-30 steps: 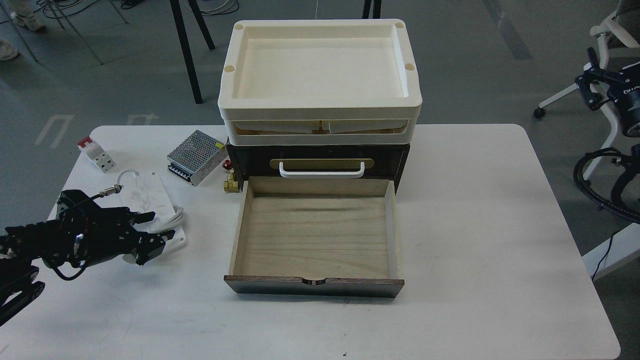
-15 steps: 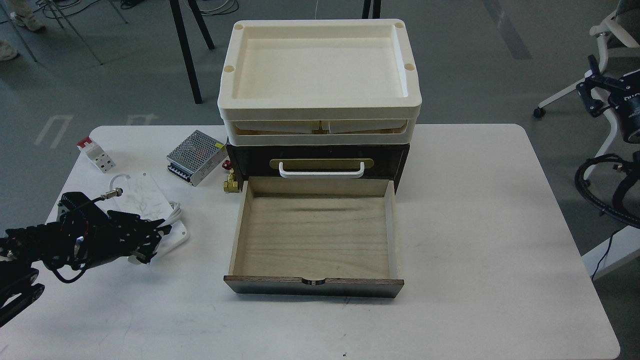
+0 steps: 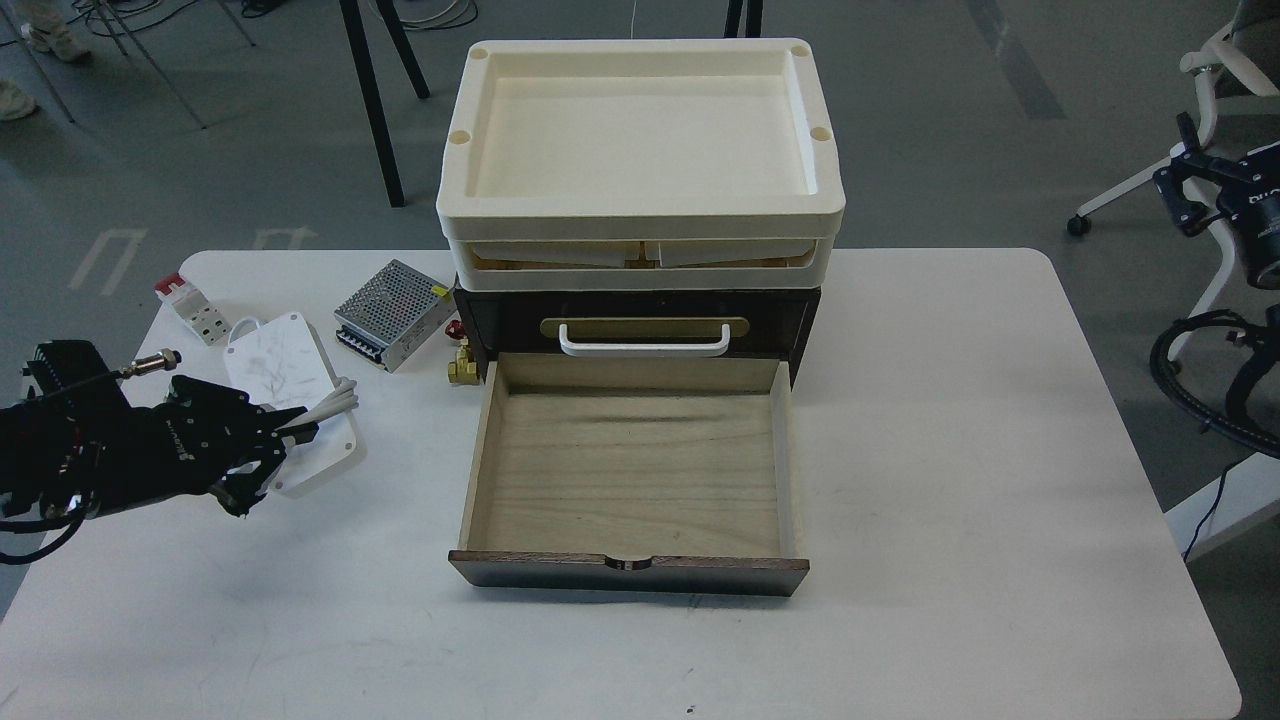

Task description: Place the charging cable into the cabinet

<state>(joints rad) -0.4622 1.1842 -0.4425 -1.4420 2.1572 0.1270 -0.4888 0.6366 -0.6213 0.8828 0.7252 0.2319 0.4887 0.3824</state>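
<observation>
The charging cable (image 3: pixel 283 372), a flat white slab with grey scuffs and a white cord wound round its middle, is at the left of the table (image 3: pixel 950 420). My left gripper (image 3: pixel 270 455) comes in from the left and is shut on the bundled white cord, above the slab. The slab looks slightly raised and tilted. The cabinet (image 3: pixel 800 320), a dark-brown chest with a white handle (image 3: pixel 645 345) on a gold plate, stands at the table's middle. Its lower drawer (image 3: pixel 630 470) is pulled out, with a pale wood interior that holds nothing. My right gripper is at the right edge of the view, off the table.
Two stacked cream trays (image 3: pixel 640 215) sit on top of the cabinet. A silver perforated box (image 3: pixel 392 312), a white-and-red block (image 3: pixel 192 305) and a small brass fitting (image 3: pixel 462 366) lie left of the cabinet. Chairs stand beyond the right edge.
My left gripper has closed on the charging cable and lifted it. The drawer and the other objects have not moved.
</observation>
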